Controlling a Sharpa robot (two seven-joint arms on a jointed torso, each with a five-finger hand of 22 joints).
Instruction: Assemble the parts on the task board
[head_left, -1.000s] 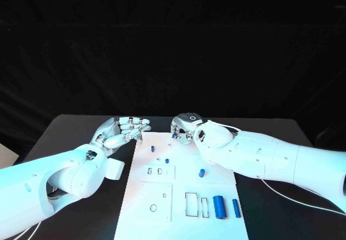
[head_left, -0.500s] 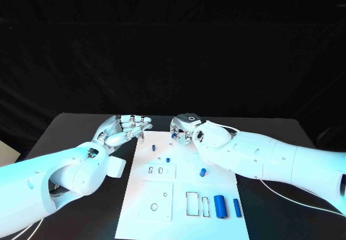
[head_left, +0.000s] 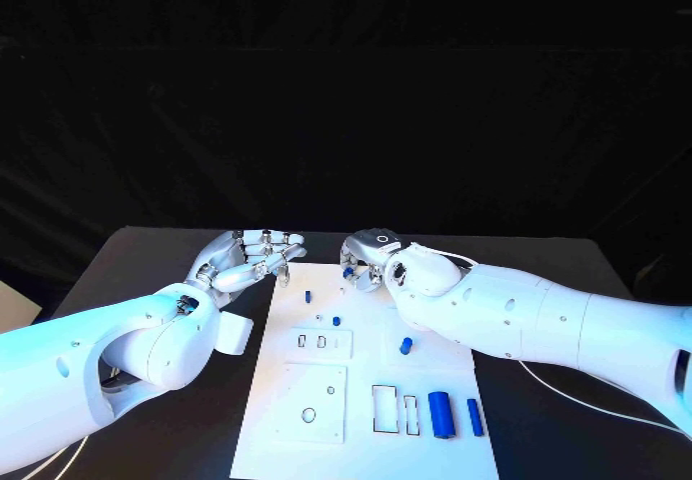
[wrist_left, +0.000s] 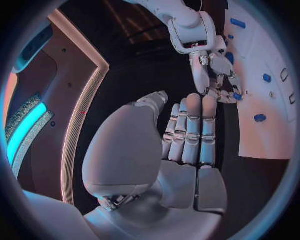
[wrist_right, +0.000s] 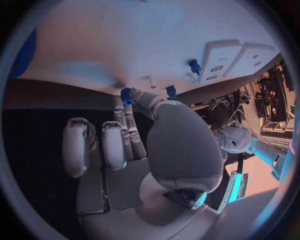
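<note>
parts lie scattered on the white task board (head_left: 368, 400), which sits in the middle of the black table (head_left: 144, 260). the right hand (head_left: 368, 262) hovers over the far edge of the board with its fingers curled downward, and it pinches a small blue piece (wrist_right: 127, 94) at its fingertips; in the left wrist view the same blue piece (wrist_left: 237, 96) shows under those curled fingers. the left hand (head_left: 248, 258) sits just off the board's far left corner, fingers straight, held close together and pointed toward the right hand, with nothing in it. on the board, a small blue peg (head_left: 307, 296) stands near the far left edge, and another blue peg (head_left: 335, 321) sits just beyond the raised block with two slots (head_left: 317, 343). a short blue cylinder (head_left: 405, 345) lies to the right of that block. at the board's near right corner, a thick blue cylinder (head_left: 441, 415) and a thinner blue bar (head_left: 475, 417) lie side by side, just right of two rectangular cutouts (head_left: 385, 409). a flat white panel with an oval hole (head_left: 309, 402) takes the near left part of the board.
</note>
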